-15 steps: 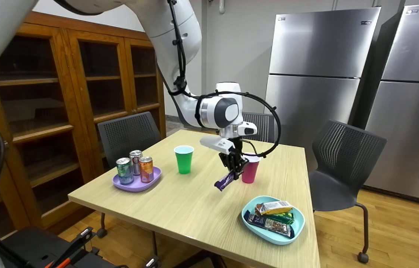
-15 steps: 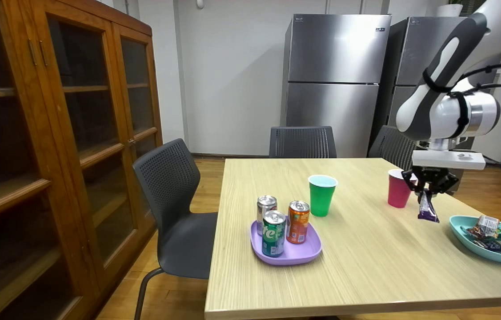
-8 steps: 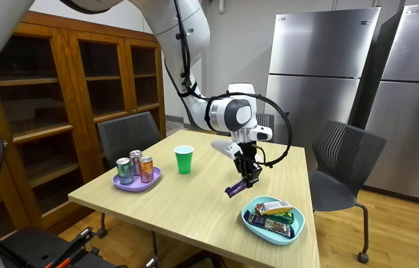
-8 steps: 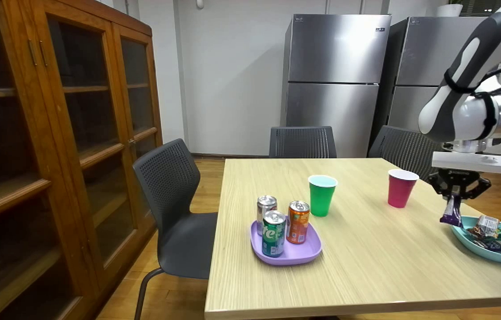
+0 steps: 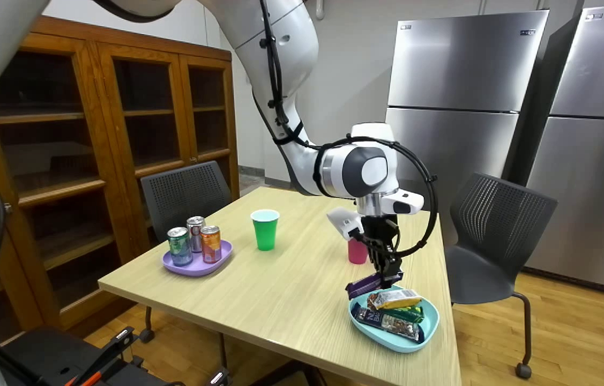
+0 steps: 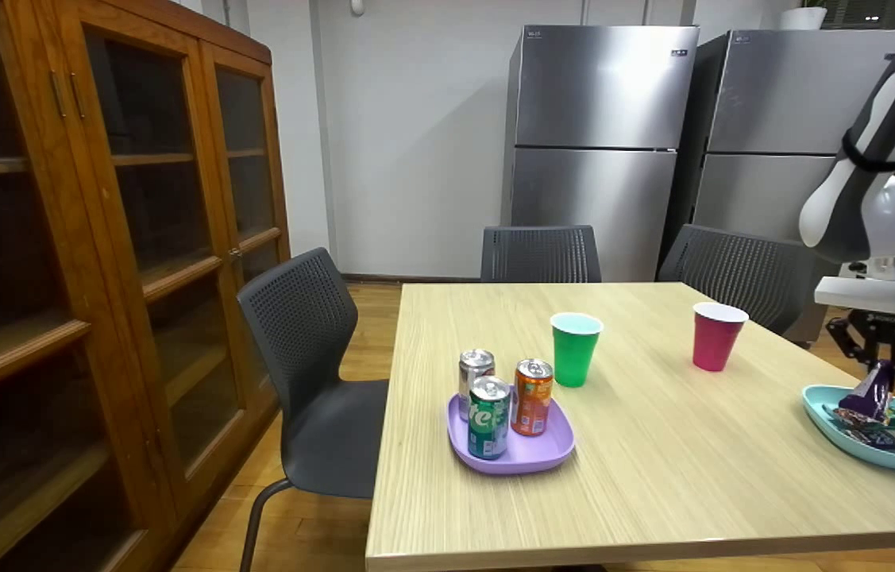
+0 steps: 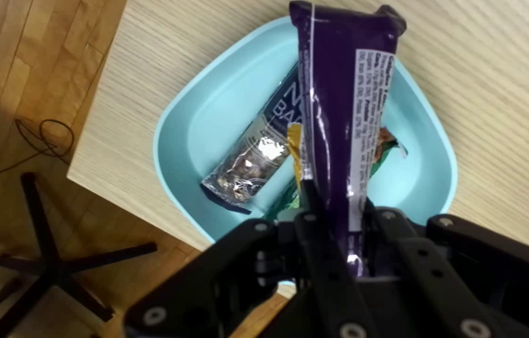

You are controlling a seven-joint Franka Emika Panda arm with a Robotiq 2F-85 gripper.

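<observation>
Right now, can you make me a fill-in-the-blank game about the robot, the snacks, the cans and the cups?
1. The wrapped snack bar in the claw is mostly ____.
2. Of the blue dish and the lilac tray, the claw is nearer to the ____ one.
3. The lilac tray holds ____ cans.
4. Of the pink cup and the green cup, the ____ one stands nearer to the lilac tray.

Missing words: purple; blue; three; green.

Your exterior views are evenly bright, with pale sheen on a steel refrigerator [image 6: 596, 183] and soft shadow on the wall [image 6: 415, 167], while your wrist view shows white glare along the purple wrapper [image 7: 332, 108] and a dark, slightly blurred tool [image 7: 340, 199].
</observation>
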